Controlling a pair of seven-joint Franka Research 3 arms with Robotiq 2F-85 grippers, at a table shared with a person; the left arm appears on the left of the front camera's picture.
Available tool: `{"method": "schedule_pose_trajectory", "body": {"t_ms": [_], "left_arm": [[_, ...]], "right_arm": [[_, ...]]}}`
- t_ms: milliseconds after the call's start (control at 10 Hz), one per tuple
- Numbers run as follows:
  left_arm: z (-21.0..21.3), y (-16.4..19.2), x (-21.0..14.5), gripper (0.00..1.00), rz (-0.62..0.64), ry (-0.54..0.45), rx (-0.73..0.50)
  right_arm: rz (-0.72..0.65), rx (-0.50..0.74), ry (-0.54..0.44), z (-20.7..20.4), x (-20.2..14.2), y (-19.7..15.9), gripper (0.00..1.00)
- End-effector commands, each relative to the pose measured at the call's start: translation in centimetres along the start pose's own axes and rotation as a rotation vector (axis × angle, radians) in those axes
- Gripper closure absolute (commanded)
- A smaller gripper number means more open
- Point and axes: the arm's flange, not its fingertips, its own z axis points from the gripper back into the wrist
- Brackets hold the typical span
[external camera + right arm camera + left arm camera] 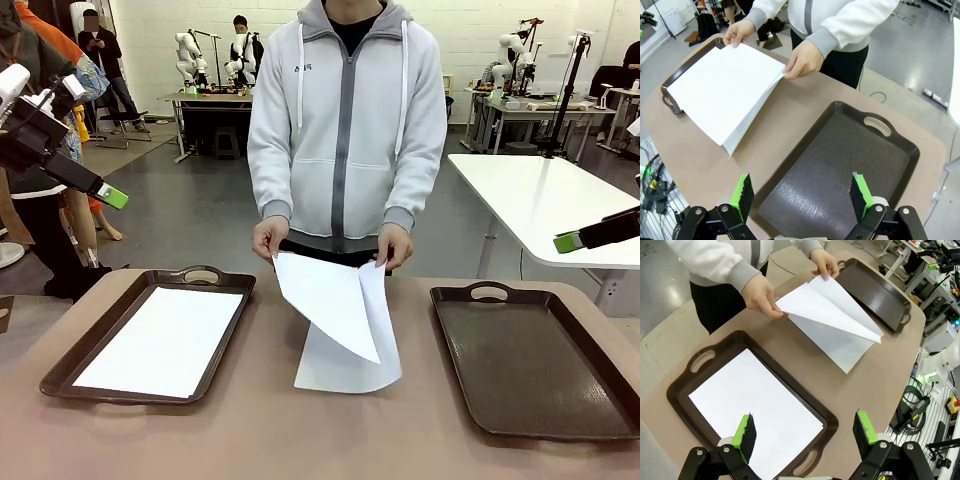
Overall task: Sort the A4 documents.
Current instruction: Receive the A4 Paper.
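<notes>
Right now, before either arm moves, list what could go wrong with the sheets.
1. The person's hands grip the loose sheets at mid-table; the open left gripper or right gripper, reaching in, might hit fingers or tear paper.
2. The sheets overlap askew, both held up; a pinch could catch two or crease them.
3. The lower sheet curves down from the person's hand, likely hard to grip without bending it.

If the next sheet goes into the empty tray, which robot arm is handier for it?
Probably the right. The right gripper, open, hangs above the empty tray, near the person's sheets. The left gripper hangs over the other tray, which already holds a sheet.
</notes>
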Motion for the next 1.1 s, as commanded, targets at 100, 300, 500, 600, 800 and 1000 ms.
{"method": "schedule_pose_trajectory", "body": {"t_ms": [100, 300, 500, 600, 800, 1000], "left_arm": [[0.04, -0.02, 0.04, 0.0, -0.007, 0.001, 0.005], [0.04, -0.02, 0.04, 0.0, -0.007, 0.001, 0.005], [0.04, -0.02, 0.04, 0.0, -0.007, 0.001, 0.005], [0.04, -0.02, 0.04, 0.0, -0.007, 0.001, 0.005], [0.04, -0.02, 0.04, 0.0, -0.007, 0.001, 0.005], [0.04, -0.02, 0.04, 0.0, -0.007, 0.001, 0.005]], "right_arm": [[-0.002, 0.008, -0.002, -0.2, -0.02, -0.04, 0.0], [-0.002, 0.008, -0.002, -0.2, -0.02, -0.04, 0.0], [-0.002, 0.008, -0.002, -0.2, -0.02, -0.04, 0.0], [-0.002, 0.008, -0.002, -0.2, -0.02, -0.04, 0.0], [-0.002, 0.008, -0.002, -0.2, -0.02, -0.04, 0.0], [-0.002, 0.008, -0.002, -0.2, -0.02, -0.04, 0.0]]}}
